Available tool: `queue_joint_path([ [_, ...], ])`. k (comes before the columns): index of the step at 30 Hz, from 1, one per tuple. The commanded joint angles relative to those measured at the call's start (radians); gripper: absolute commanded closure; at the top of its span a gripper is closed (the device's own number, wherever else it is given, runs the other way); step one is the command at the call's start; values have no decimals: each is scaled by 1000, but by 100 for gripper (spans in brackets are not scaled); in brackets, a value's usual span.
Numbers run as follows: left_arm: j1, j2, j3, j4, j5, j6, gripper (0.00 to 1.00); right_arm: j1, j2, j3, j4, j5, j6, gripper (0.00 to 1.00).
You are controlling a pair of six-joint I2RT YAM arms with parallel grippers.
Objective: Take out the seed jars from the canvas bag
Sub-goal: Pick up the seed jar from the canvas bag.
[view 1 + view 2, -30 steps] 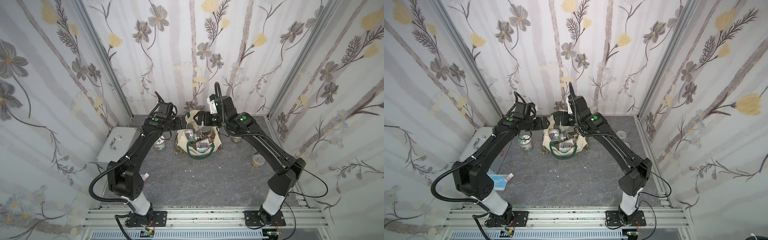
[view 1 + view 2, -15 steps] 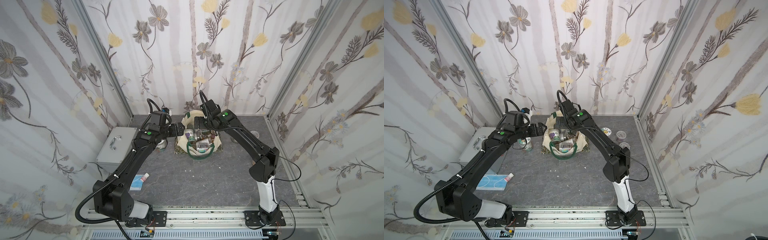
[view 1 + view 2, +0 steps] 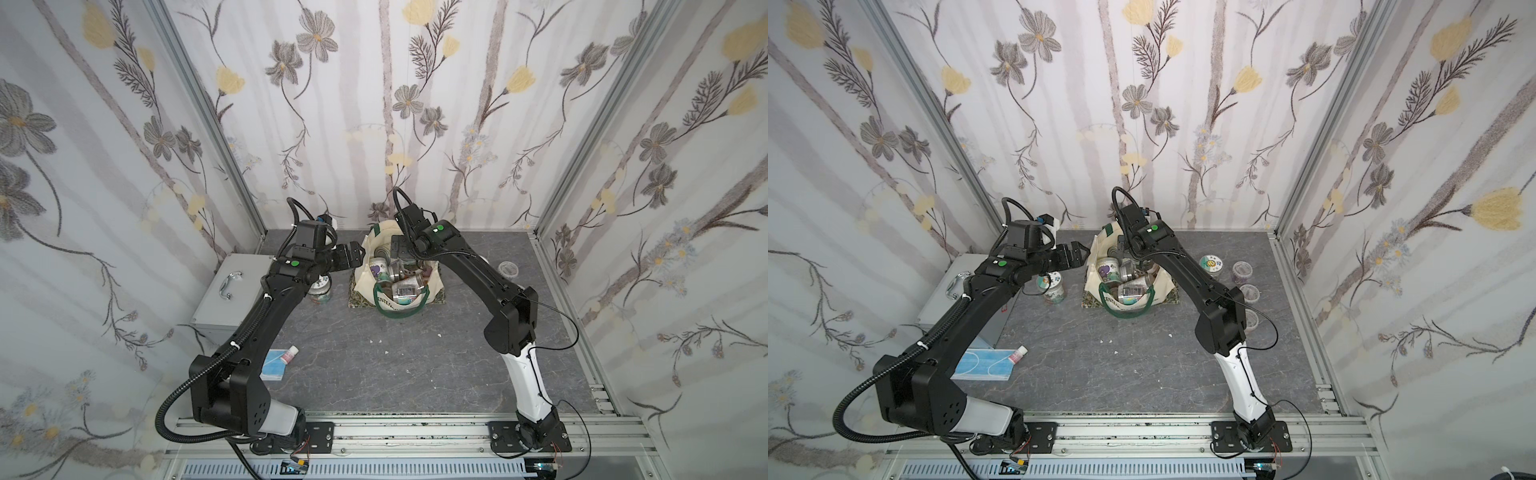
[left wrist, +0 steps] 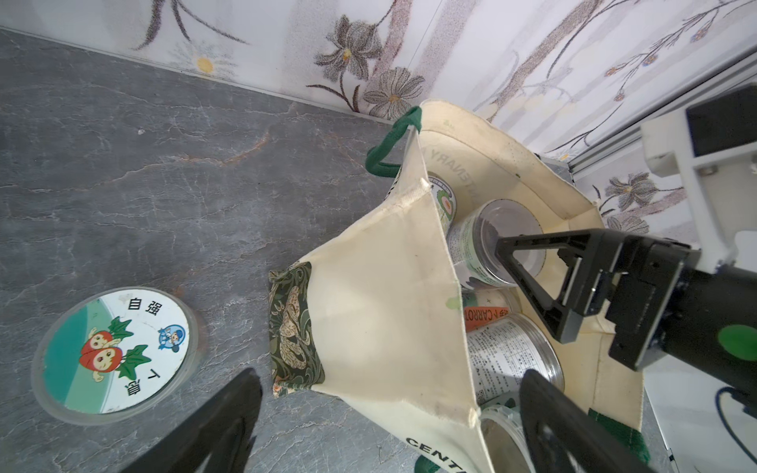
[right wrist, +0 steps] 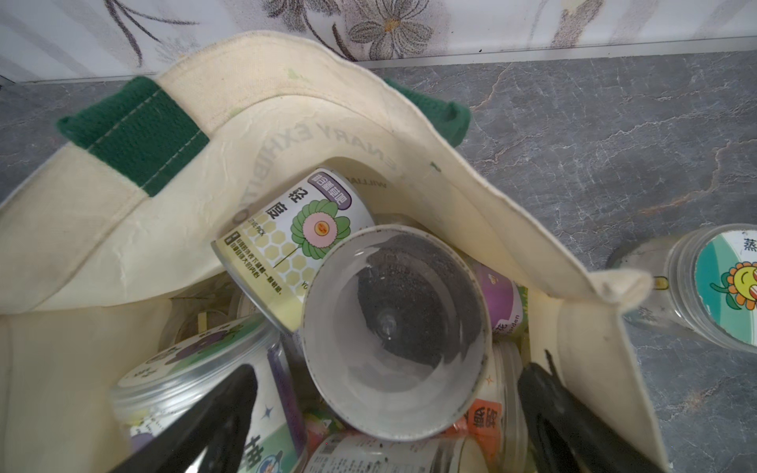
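Grey stone tabletop (image 3: 415, 365), right pincer (image 5: 389, 368) wide over seed jars (image 5: 393, 327) in canvas bag (image 4: 389, 327), left pincer (image 4: 391, 374) wide astride its wall.

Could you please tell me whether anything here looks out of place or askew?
Yes. The seed jars in the canvas bag lie jumbled, several tipped on their sides, and a few white specks are scattered on the table in front of the bag.
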Motion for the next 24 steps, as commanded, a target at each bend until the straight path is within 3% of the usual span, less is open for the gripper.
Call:
queue_joint_path([
  [1,5,5,2,36,27,-18,0,1,31,18,43,53,-17,0],
  [17,5,9,-2,45,49,-29,0,1,135,54,88,169,-43,1],
  [24,5,7,-3,47,55,-30,0,0,115,54,89,170,-36,20],
])
